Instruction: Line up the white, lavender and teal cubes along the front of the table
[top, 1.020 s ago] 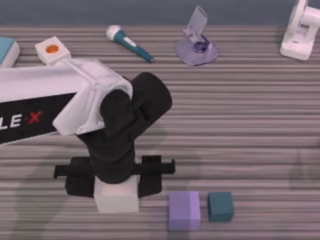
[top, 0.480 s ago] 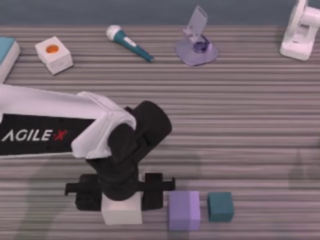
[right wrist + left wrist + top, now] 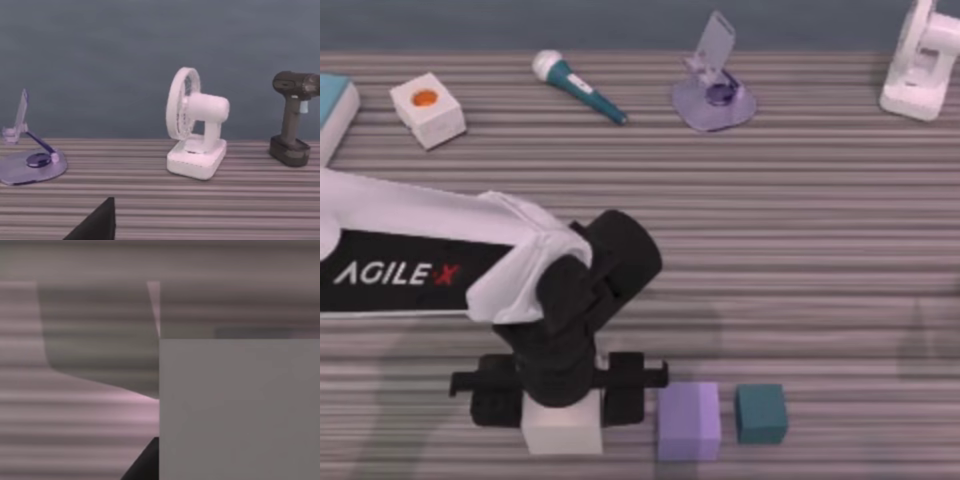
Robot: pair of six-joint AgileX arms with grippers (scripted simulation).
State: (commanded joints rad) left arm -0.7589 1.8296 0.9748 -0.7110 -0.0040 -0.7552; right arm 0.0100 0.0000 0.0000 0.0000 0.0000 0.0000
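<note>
Left jaws: your left gripper (image 3: pixel 560 395) stands over the white cube (image 3: pixel 561 428) at the front of the surface (image 3: pixel 800 250), its jaws on either side of the cube; whether they pinch it or have let go you cannot tell.
Row: the lavender cube (image 3: pixel 688 420) sits just right of the white one, the teal cube (image 3: pixel 761 413) just right of that.
Risk: if you lift away with the jaws not fully spread, you will likely drag the white cube out of line or into the lavender one.
Edges: the cubes lie near the front edge; a nudge forward could tip one off.
Open room: right half and middle of the surface are bare; go up and back.
Right arm: its gripper is out of the top view.
</note>
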